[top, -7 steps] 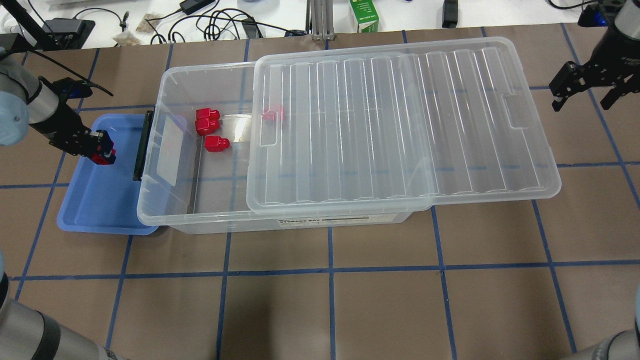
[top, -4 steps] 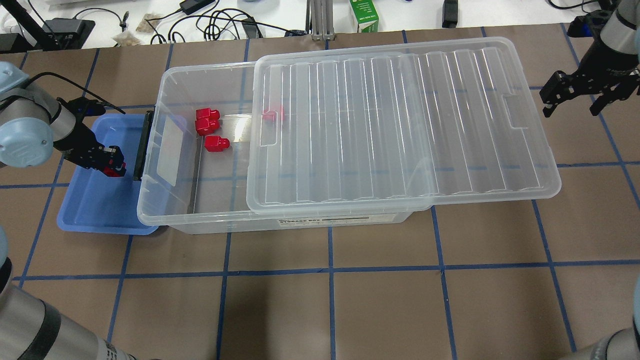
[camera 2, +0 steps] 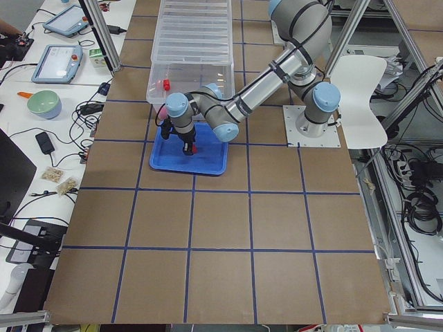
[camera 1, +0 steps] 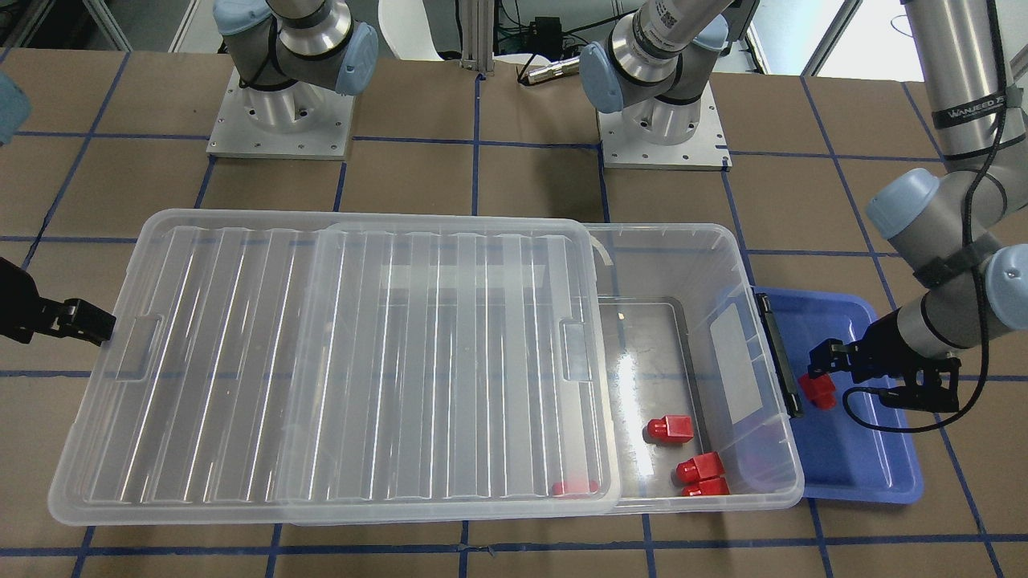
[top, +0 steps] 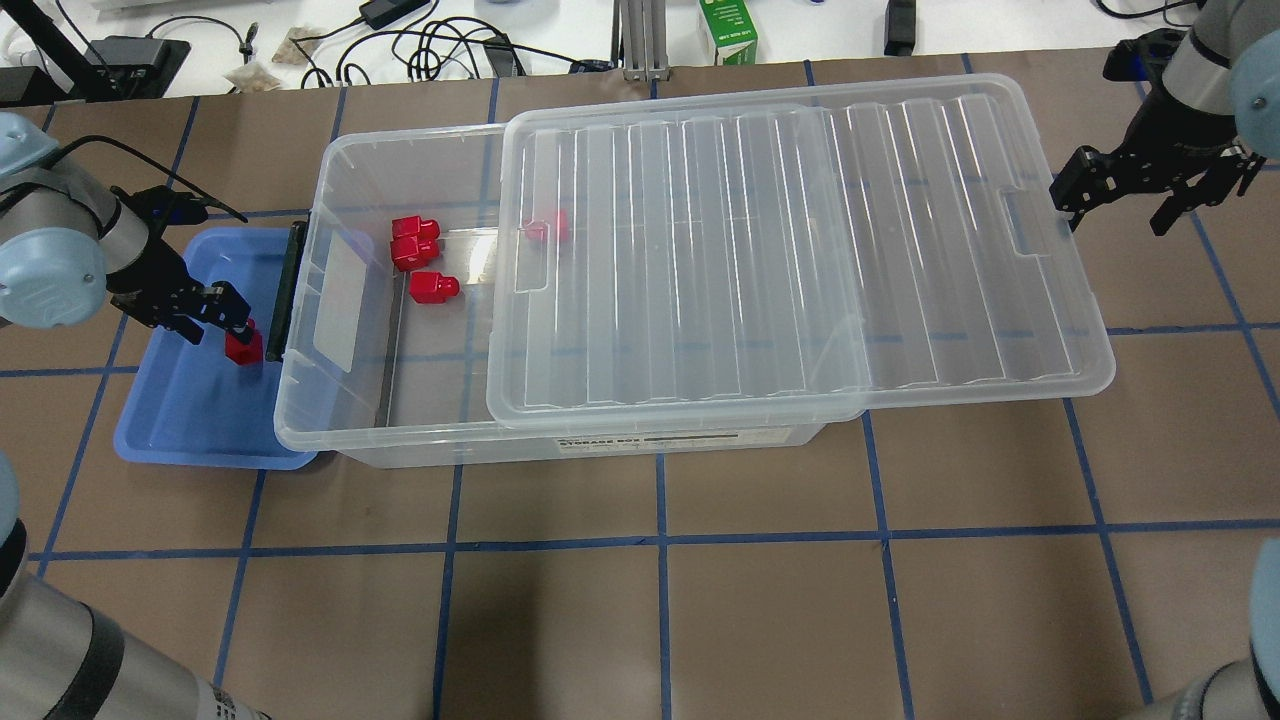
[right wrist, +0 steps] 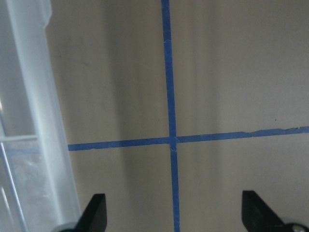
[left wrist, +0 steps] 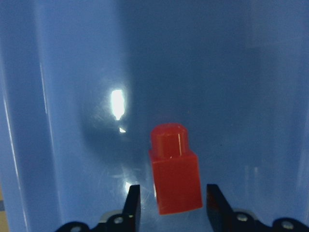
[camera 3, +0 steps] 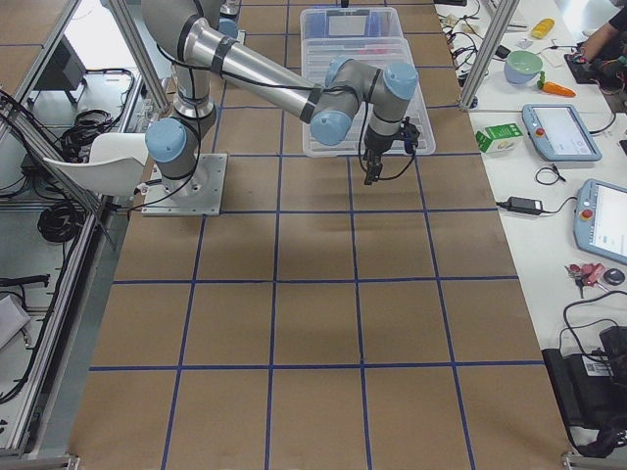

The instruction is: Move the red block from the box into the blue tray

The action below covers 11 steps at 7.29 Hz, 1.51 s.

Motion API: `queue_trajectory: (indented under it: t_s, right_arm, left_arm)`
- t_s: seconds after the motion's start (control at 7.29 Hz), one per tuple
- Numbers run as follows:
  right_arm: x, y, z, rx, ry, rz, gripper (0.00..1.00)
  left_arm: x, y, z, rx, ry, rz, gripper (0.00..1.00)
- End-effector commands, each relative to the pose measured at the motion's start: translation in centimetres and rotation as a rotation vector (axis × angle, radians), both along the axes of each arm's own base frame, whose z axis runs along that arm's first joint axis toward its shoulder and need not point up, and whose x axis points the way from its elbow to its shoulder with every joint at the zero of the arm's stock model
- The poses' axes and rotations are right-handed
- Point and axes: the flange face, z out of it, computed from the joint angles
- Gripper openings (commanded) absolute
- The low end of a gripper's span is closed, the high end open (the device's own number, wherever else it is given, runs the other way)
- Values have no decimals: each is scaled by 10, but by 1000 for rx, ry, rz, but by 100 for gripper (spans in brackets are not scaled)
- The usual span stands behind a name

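A red block [left wrist: 175, 174] rests on the floor of the blue tray [left wrist: 72, 72], next to the box's latched end [top: 283, 300]. My left gripper [left wrist: 172, 208] is open around it, with a gap on each side; the overhead view shows the gripper [top: 232, 322] just above the block [top: 243, 347]. Three more red blocks [top: 415, 250] lie in the open end of the clear box [top: 330, 425], and one [top: 547, 228] lies under the lid. My right gripper [top: 1113, 208] is open and empty at the lid's right end.
The ribbed lid [top: 800, 250] lies slid to the right over most of the box and overhangs its right end. The blue tray [top: 190, 420] touches the box's left end. Cables and a green carton [top: 728, 30] lie beyond the table's far edge.
My left gripper has moved over the tray toward the box and let go of the red block, which now rests in the tray. My right gripper has moved left to the lid, which shifted slightly.
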Motion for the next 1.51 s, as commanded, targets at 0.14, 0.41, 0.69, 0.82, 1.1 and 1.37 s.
queue_trajectory:
  t_s: [0.14, 0.41, 0.69, 0.82, 1.1, 1.37]
  right_arm:
    - [44, -3, 4, -5, 11, -3, 100]
    - [70, -3, 6, -6, 16, -25, 100]
    - [100, -2, 7, -11, 25, -47, 100]
    - [114, -2, 6, -11, 28, -57, 100]
    - [140, 0, 7, -18, 32, -74, 100]
    - [160, 2, 7, -21, 35, -100, 100]
  left_arm:
    - [-22, -20, 109, -44, -26, -45, 85]
    - [-92, -30, 184, -85, -48, 1, 95]
    - [-148, -3, 231, -102, -54, 5, 100]
    - [-176, 9, 248, -117, -46, 54, 100]
    - [-253, 32, 260, -103, -44, 23, 100]
    - [-289, 40, 257, -107, -47, 33, 100]
